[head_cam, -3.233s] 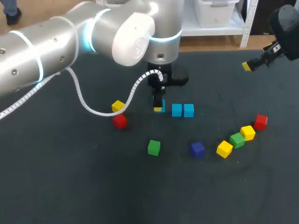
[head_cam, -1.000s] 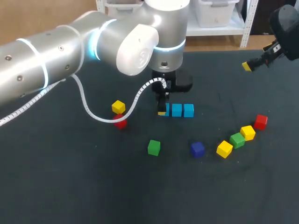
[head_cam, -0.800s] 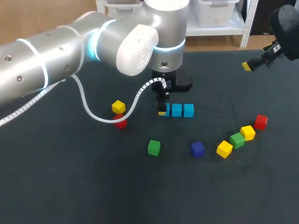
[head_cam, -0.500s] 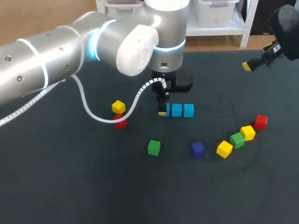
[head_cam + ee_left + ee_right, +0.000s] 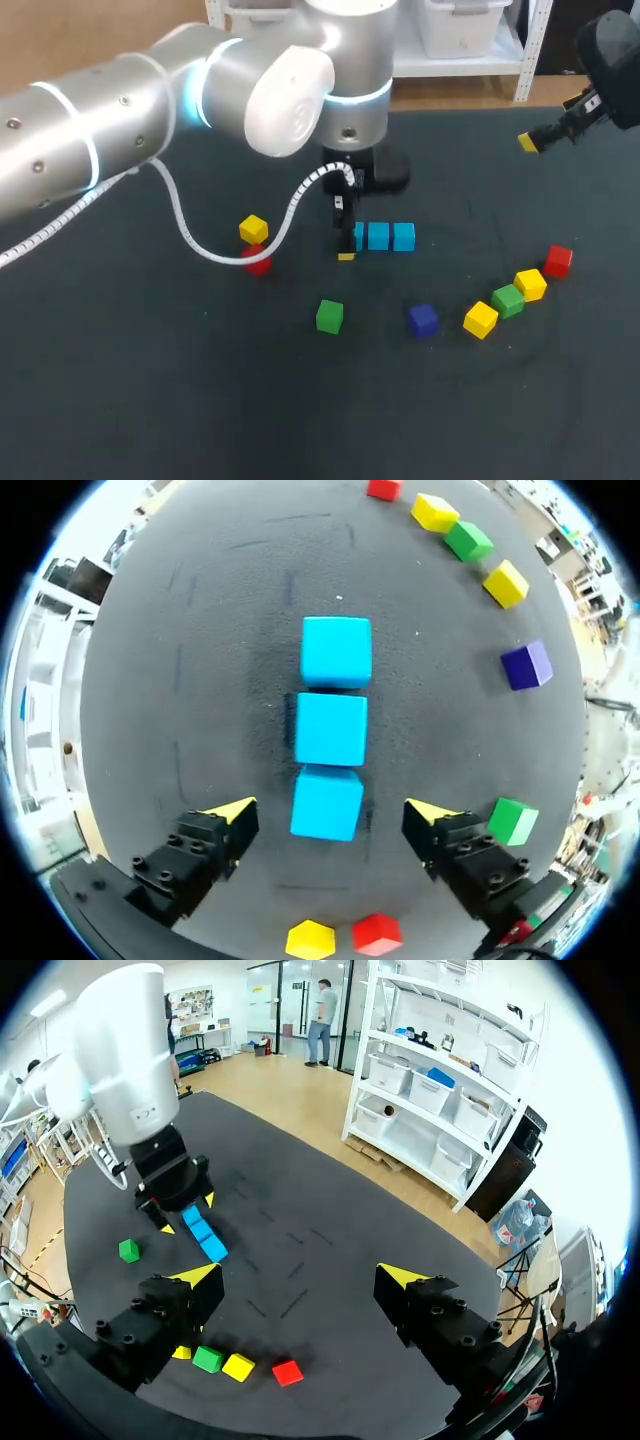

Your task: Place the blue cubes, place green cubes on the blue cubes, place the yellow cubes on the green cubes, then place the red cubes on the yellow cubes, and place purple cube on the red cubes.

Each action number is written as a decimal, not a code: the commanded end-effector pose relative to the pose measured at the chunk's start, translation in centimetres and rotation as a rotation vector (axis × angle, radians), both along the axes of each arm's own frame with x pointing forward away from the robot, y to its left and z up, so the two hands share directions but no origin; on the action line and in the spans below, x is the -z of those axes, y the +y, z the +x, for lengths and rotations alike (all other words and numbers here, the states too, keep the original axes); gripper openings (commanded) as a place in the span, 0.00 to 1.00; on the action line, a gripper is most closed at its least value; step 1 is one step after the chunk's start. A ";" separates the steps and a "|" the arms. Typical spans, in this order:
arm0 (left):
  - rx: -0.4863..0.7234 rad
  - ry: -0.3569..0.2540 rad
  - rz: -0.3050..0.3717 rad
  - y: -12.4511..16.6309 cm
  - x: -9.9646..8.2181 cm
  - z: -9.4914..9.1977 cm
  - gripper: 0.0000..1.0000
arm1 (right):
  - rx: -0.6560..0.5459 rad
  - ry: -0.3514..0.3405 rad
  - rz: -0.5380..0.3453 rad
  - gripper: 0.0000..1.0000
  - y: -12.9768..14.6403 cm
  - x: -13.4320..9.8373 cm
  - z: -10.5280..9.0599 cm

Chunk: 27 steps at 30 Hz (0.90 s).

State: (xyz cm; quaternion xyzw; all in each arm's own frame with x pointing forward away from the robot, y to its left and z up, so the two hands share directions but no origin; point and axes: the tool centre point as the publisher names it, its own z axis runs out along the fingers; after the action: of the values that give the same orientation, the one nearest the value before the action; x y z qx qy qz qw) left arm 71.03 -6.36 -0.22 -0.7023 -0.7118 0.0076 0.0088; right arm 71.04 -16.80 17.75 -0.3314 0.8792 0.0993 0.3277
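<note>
Three blue cubes lie in a close row: the far one [image 5: 336,652], the middle one [image 5: 331,729] and the near one [image 5: 327,802]. My left gripper [image 5: 331,811] stands open astride the near cube, both yellow tips clear of its sides. In the head view the left gripper [image 5: 347,243] hides most of that cube, beside the other two [image 5: 378,236] [image 5: 403,236]. A green cube [image 5: 329,316], a purple cube [image 5: 422,320], a yellow cube [image 5: 253,229] and a red cube [image 5: 257,263] lie loose. My right gripper [image 5: 298,1276] hangs open and empty, high at the back right [image 5: 530,141].
At the right an arc of cubes runs yellow [image 5: 480,320], green [image 5: 507,300], yellow [image 5: 530,284], red [image 5: 558,261]. The left arm's white coiled cable [image 5: 195,235] droops over the dark mat beside the yellow and red cubes.
My left gripper carried the third blue cube rightward to the row's left end, then opened and let go of it. The right arm has not moved.
</note>
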 end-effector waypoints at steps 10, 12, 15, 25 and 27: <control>-0.078 -0.037 -0.085 2.9 -4.6 -1.2 1.00 | 0.003 -0.001 -0.002 1.00 0.0 -0.1 -0.1; -0.047 -0.078 -0.092 3.1 -5.0 -2.0 1.00 | 0.003 -0.001 -0.002 1.00 0.0 -0.1 -0.1; 0.011 -0.113 -0.076 3.6 -5.4 -3.2 1.00 | 0.003 -0.001 -0.002 1.00 0.0 -0.1 -0.1; 0.093 -0.100 -0.047 3.4 -5.8 -7.6 1.00 | 0.003 -0.001 -0.002 1.00 0.0 -0.1 -0.1; 0.082 -0.096 -0.056 3.3 -5.8 -8.2 1.00 | 0.003 -0.001 -0.002 1.00 0.0 -0.1 -0.1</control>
State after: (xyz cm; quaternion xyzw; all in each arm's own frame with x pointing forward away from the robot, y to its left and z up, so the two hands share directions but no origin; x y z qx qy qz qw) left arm 64.13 -3.49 5.55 -0.7327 -0.6802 0.0085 -0.0199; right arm 71.04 -16.80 17.76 -0.3314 0.8792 0.0993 0.3277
